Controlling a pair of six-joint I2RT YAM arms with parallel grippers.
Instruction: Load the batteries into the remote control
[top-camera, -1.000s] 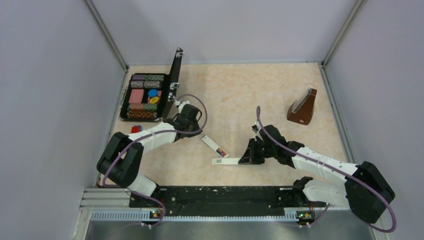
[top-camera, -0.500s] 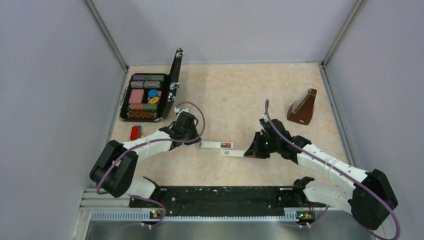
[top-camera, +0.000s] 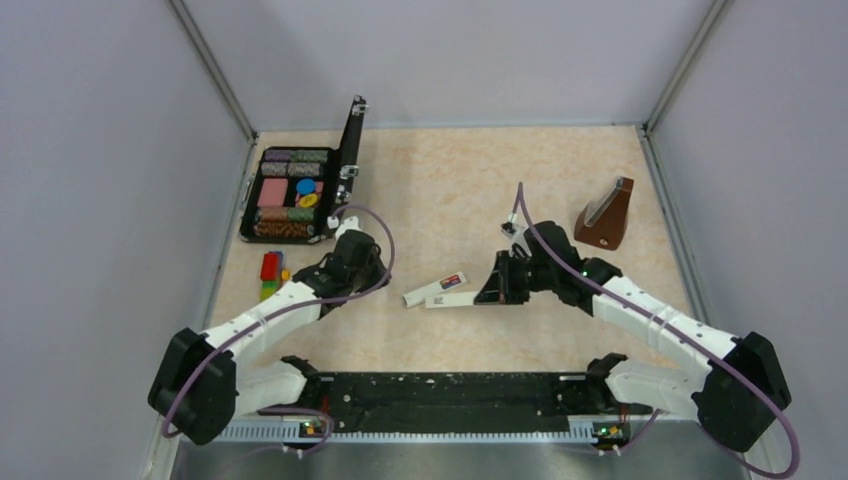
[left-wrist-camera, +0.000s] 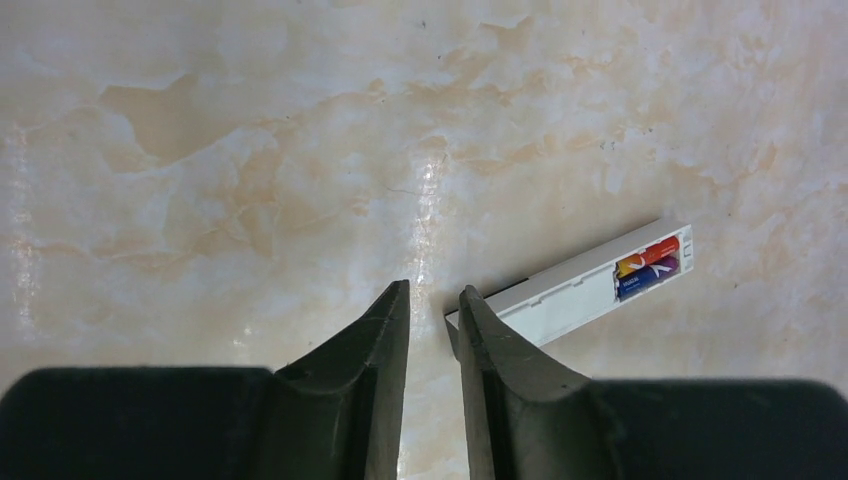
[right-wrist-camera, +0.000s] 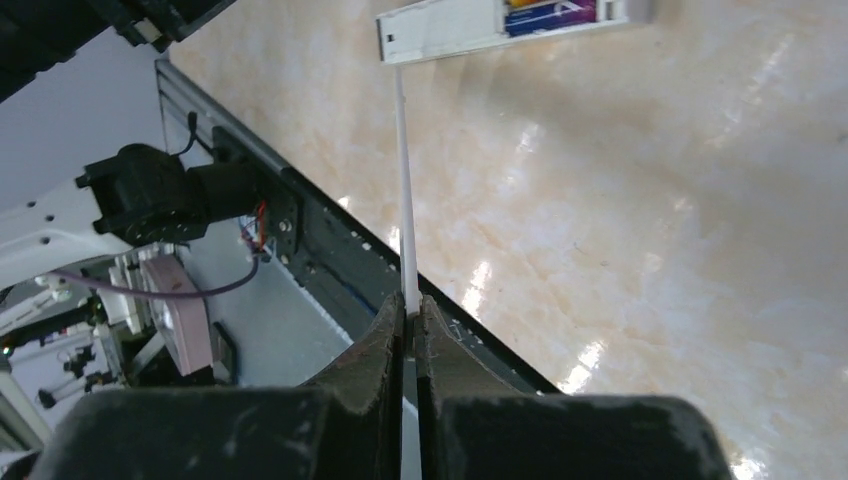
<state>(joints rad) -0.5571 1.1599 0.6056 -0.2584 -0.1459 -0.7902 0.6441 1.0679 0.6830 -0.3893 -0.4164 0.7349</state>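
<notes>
The white remote control (top-camera: 434, 289) lies tilted on the table, its compartment open. The reddish and purple batteries (left-wrist-camera: 648, 270) sit in its far end. They also show in the right wrist view (right-wrist-camera: 550, 12). My left gripper (top-camera: 378, 280) is narrowly open and empty. Its right fingertip (left-wrist-camera: 470, 305) is right beside the remote's near end (left-wrist-camera: 560, 295). My right gripper (top-camera: 488, 290) is shut on a thin white cover plate (right-wrist-camera: 403, 200). The plate shows edge-on and reaches to the remote (right-wrist-camera: 440, 28). In the top view the plate (top-camera: 452, 299) lies along the remote's near side.
An open black case (top-camera: 295, 195) of coloured chips stands at the back left. Stacked red, yellow and green blocks (top-camera: 270, 275) lie left of my left arm. A brown wooden metronome (top-camera: 605, 213) stands at the right. Grey walls surround the table.
The remote has turned from level to tilted, battery end up and right. My left gripper has drawn back to the left. My right gripper has shifted left with the cover.
</notes>
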